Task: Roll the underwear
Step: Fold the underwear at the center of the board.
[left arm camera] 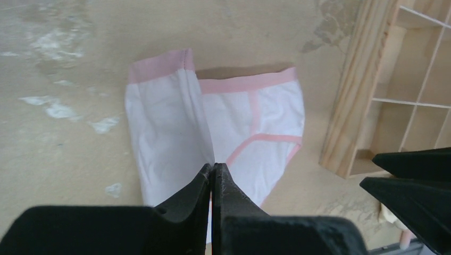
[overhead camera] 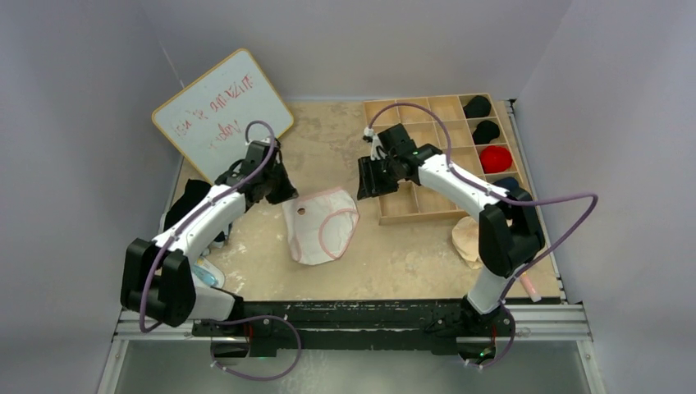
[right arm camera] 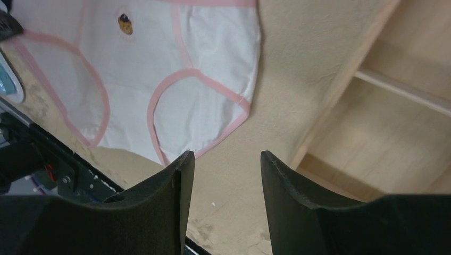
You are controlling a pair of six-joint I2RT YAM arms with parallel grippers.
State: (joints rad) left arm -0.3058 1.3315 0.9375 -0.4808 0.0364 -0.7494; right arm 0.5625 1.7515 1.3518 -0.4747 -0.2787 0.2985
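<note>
Black fingers of the left gripper (left arm camera: 213, 167) fill the bottom of its wrist view, pressed tight together, and by the look of it they've pinched a fold of the underwear (left arm camera: 255, 122). That's thin white cotton, soft and limp, with pink trim at the waistband and around the leg holes. It lies on the table (overhead camera: 394, 263) between the two arms, its edge near the wooden divider tray (overhead camera: 418, 217). One side panel is raised and doubled over toward the middle, a long smooth flap with a crease running up to the pinch.

Over to the right gripper (right arm camera: 223, 156): jaws apart, nothing between them, hanging above bare tabletop between the garment's rounded leg edge and the tray's wall. A tiny bear badge (right arm camera: 125, 24) shows on the front of the cloth.

My read: this is the narrowing fold, ahead of any rolling. The next move calls for laying that flap flat and letting go without dragging the garment. The table is rough, patchy and scuffed, so some grip there, but cotton this light will bunch easily.
</note>
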